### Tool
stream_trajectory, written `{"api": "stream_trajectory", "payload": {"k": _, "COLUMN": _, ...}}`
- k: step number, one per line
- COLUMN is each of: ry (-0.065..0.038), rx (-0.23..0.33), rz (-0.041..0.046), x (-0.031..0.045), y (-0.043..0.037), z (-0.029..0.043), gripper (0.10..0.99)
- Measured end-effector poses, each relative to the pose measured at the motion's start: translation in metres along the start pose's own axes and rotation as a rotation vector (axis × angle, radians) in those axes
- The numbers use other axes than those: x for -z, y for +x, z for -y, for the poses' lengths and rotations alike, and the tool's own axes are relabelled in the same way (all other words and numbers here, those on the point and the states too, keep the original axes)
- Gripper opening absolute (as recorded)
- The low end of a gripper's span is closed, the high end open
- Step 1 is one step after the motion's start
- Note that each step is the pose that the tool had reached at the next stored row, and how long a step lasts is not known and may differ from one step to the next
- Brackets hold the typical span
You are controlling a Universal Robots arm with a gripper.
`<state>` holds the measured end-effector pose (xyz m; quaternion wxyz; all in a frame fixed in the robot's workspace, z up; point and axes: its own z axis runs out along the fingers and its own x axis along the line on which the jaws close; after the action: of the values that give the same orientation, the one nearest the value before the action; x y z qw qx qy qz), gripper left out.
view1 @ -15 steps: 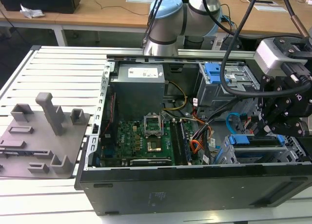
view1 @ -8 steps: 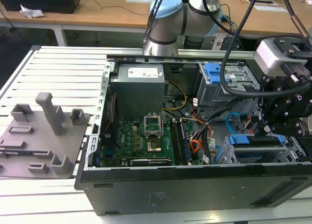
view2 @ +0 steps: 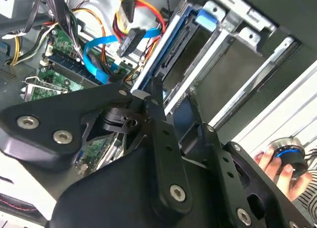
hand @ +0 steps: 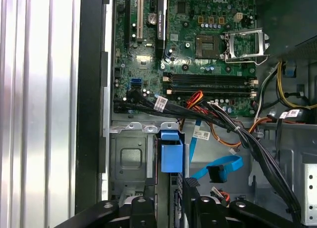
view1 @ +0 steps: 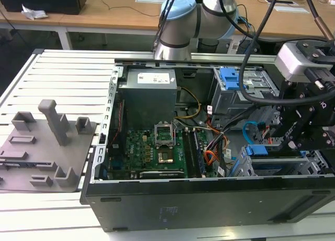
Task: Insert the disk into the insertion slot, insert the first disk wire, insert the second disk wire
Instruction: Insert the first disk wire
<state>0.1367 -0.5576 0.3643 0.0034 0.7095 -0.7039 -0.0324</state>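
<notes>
The disk (hand: 171,158) — a flat slab framed in glossy blue plastic — stands on edge in the insertion slot (hand: 130,161), a box of dull stamped sheet metal at the computer case's end toward the exterior view's right. The black fingers (hand: 191,188), half open, are at its end. The smooth light blue cable (hand: 220,167) curls just beside, the orange wire bundle (hand: 197,98) near.
</notes>
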Motion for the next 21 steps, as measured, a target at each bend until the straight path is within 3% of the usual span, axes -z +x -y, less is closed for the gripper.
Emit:
{"api": "stream_trajectory", "payload": {"k": 1, "ry": 0.0, "rx": 0.0, "rz": -0.0002, "x": 0.0007, "y": 0.0001, "z": 0.0119, "gripper": 0.361}}
{"api": "stream_trajectory", "payload": {"k": 3, "ry": 0.0, "rx": 0.0, "rz": -0.0003, "x": 0.0011, "y": 0.0001, "z": 0.0173, "gripper": 0.361}}
{"api": "stream_trajectory", "payload": {"k": 8, "ry": 0.0, "rx": 0.0, "rz": -0.0003, "x": 0.0022, "y": 0.0001, "z": 0.0182, "gripper": 0.361}}
{"api": "stream_trajectory", "payload": {"k": 14, "ry": 0.0, "rx": 0.0, "rz": -0.0003, "x": 0.0125, "y": -0.0004, "z": 0.0177, "gripper": 0.361}}
{"api": "stream_trajectory", "payload": {"k": 18, "ry": 0.0, "rx": 0.0, "rz": -0.0001, "x": 0.0135, "y": -0.0004, "z": 0.0176, "gripper": 0.361}}
{"api": "stream_trajectory", "payload": {"k": 21, "ry": 0.0, "rx": 0.0, "rz": -0.0001, "x": 0.0133, "y": -0.0063, "z": 0.0177, "gripper": 0.361}}
